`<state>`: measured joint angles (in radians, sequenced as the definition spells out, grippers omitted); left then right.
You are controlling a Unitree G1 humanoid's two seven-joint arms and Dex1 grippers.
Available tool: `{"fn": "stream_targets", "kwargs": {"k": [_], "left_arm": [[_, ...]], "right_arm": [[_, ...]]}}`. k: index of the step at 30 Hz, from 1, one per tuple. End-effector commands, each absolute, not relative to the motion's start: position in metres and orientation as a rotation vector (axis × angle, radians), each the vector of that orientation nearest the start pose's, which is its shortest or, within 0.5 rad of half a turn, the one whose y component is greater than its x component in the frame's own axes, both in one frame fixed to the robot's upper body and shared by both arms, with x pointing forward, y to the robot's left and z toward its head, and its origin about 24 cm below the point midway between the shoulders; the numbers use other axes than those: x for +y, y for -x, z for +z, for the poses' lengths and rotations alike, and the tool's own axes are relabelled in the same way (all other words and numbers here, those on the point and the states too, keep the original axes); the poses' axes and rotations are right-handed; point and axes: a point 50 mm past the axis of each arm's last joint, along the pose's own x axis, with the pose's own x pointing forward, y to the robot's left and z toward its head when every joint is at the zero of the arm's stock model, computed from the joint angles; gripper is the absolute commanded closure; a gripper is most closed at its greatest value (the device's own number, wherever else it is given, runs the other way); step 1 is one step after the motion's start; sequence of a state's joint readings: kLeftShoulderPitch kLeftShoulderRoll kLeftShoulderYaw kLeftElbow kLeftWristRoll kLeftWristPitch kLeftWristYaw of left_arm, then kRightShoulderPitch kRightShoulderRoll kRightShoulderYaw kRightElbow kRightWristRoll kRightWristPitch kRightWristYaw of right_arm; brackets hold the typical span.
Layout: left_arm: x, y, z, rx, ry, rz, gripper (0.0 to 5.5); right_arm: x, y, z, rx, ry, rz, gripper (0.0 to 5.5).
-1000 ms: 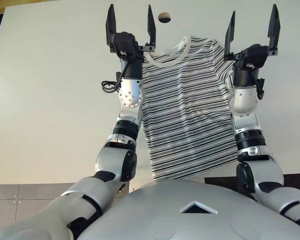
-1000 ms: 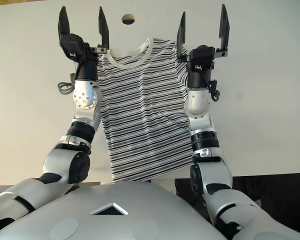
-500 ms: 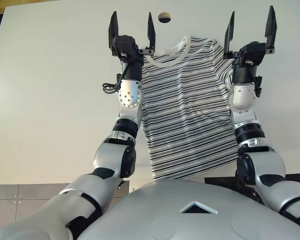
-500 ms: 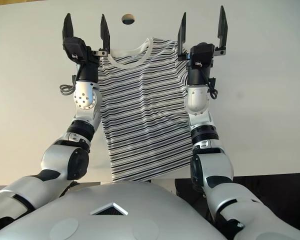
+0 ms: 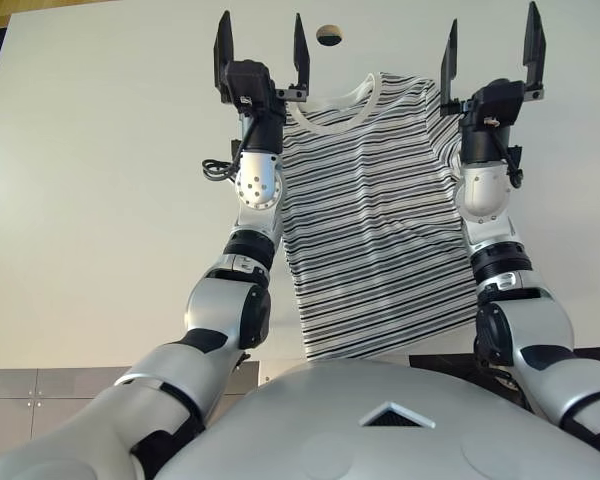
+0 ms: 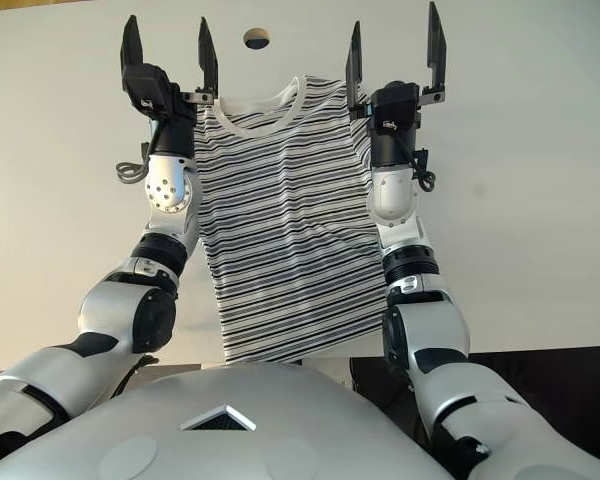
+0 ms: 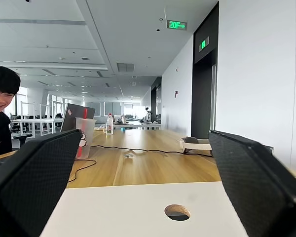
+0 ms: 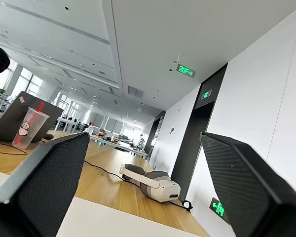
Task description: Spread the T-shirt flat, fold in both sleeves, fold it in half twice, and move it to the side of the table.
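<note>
— Where was the T-shirt (image 5: 375, 210)?

— It lay spread face up in the middle of the white table (image 5: 100, 180). Its white collar (image 5: 330, 122) pointed to 12 o'clock and its hem (image 5: 380, 345) to 6 o'clock, close to the table's near edge. The stripes ran across it, with a few soft creases toward the hem.

— And the left gripper (image 5: 261, 22)?

— It sat at about 11 o'clock from the shirt's middle, by the shoulder just beside the collar. Its two black fingers were spread wide with nothing between them.

— The right gripper (image 5: 490, 18)?

— At about 1 o'clock, by the other shoulder and sleeve. Its fingers were just as wide apart, and it held nothing. I could not tell whether either wrist touched the cloth.

— Anything else on the table?

— A round hole (image 5: 328, 35) at 12 o'clock, just past the collar and between the two grippers. The left wrist view caught it too, with a wooden desk (image 7: 138, 168) beyond the table and a cup (image 7: 85, 136) standing on it. The right wrist view showed a headset (image 8: 150, 182) lying on that desk.
</note>
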<state>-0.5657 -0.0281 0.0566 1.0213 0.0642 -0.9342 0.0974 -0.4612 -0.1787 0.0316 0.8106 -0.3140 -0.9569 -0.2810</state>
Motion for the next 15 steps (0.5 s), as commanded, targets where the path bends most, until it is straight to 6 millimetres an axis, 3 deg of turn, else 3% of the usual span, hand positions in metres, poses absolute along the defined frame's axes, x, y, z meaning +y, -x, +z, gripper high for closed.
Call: {"fn": "stream_targets", "kwargs": {"k": [1, 5, 8, 11, 15], "left_arm": [[0.11, -0.326, 0.062, -0.47, 0.007, -0.047, 0.75], [0.118, -0.328, 0.068, -0.5, 0.011, -0.013, 0.75], [0.126, -0.328, 0.076, -0.549, 0.014, 0.023, 0.75], [0.138, -0.325, 0.087, -0.621, 0.008, 0.062, 0.75], [0.15, -0.319, 0.1, -0.7, 0.002, 0.104, 0.75]], "right_arm": [[-0.152, -0.314, 0.079, -0.627, 0.448, 0.057, 1.36], [-0.181, -0.341, 0.1, -0.52, 0.748, 0.027, 1.36], [-0.192, -0.362, 0.104, -0.376, 1.032, 0.137, 1.36], [-0.188, -0.368, 0.081, -0.204, 1.269, 0.338, 1.36], [-0.187, -0.36, 0.045, -0.034, 1.399, 0.525, 1.36]]}}
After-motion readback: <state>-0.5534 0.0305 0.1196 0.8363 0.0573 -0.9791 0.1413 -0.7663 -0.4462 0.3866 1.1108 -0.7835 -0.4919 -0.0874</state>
